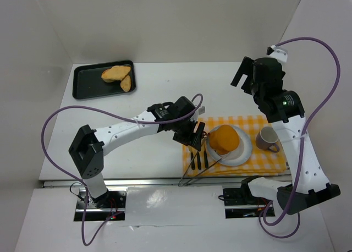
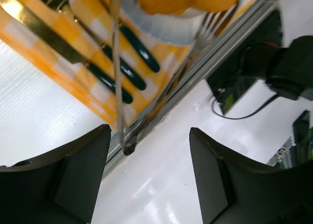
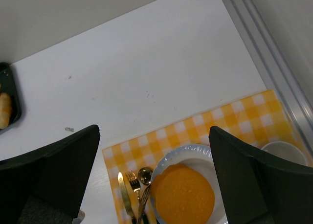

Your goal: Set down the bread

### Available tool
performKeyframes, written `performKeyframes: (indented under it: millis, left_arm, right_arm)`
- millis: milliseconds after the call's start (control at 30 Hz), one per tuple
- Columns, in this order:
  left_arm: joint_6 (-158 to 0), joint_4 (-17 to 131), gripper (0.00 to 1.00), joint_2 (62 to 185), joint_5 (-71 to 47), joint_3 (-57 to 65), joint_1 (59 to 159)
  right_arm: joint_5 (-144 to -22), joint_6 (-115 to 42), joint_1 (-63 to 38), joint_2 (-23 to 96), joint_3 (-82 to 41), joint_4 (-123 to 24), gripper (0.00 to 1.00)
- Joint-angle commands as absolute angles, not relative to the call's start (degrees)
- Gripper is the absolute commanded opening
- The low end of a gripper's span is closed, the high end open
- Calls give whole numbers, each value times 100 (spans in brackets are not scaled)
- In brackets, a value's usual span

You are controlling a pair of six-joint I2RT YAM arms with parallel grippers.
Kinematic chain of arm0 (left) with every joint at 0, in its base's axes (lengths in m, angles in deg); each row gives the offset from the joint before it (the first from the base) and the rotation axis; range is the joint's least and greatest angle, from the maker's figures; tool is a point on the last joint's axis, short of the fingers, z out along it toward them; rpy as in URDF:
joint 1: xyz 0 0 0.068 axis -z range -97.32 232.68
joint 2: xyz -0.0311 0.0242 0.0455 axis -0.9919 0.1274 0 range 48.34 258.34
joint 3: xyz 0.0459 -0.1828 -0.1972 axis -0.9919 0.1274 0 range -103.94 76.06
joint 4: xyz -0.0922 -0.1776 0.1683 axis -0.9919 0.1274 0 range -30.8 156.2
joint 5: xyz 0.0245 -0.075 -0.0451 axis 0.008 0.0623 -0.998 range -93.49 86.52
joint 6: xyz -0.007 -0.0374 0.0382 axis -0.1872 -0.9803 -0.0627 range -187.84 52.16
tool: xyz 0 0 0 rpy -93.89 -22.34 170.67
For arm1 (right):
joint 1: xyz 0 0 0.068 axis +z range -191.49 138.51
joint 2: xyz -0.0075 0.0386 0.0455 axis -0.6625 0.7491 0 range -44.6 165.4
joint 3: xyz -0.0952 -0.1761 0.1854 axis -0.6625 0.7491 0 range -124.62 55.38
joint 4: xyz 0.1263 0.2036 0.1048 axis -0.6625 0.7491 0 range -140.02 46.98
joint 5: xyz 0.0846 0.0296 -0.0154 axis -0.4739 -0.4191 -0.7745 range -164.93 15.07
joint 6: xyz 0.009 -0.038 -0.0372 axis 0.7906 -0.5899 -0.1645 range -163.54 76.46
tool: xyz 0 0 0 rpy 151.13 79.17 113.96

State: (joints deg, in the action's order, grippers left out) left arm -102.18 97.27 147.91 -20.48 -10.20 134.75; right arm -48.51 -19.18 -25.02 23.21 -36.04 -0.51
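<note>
On the white plate [image 1: 243, 153], dead centre: the bread [image 1: 224, 138], sitting flat. Left gripper [image 1: 196, 137] just beside the plate's left rim, over the cutlery [image 1: 198, 158], jaws spread, nothing between them. Right gripper [image 1: 242, 77] well behind the plate, raised high, jaws wide, empty. Left arm still moving, its jaws starting to close. Judged next move: left gripper closes further without snagging cutlery or nudging the plate.

Top external: high, behind, looking down on the whole bench [image 1: 165, 81]; left wrist close, low beside the plate [image 2: 164, 31] — right wrist high above it; plate shared.
</note>
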Motion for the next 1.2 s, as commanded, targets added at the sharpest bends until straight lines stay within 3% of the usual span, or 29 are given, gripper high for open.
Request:
performKeyframes:
  millis: [0, 233, 600, 800, 833, 967, 1067, 1167]
  left_arm:
    - [-9965, 9341, 78, 14819, -1896, -710, 13594]
    - [-9860, 8752, 73, 14871, -2018, 117, 13717]
    - [-9860, 8311, 59, 15468, -1422, -6, 13981]
    - [-9860, 8311, 40, 15592, -1254, -58, 14034]
    - [-9860, 8311, 32, 15592, -1175, -58, 14034]
    - [-9807, 8486, 20, 15522, -1035, -181, 14034]
    - [-9702, 8741, 3, 15408, -807, -365, 14034]
    - [-9631, 8978, 0, 15355, -692, -515, 14034]
  right_arm:
    - [-4979, -1946, -2488, 2343, -3550, -221, 100]
    - [-4979, -1946, -2488, 2343, -3498, -274, 100]
    - [-5111, -1893, -2488, 2501, -3550, -326, 100]
    - [-5111, -1893, -2488, 2501, -3550, -326, 100]
    - [-5111, -1893, -2488, 2501, -3550, -326, 100]
    - [-5058, -1893, -2488, 2501, -3550, -326, 100]
    - [-5058, -1893, -2488, 2553, -3550, -326, 100]
    - [-5058, -1893, -2488, 2554, -3550, -326, 100]
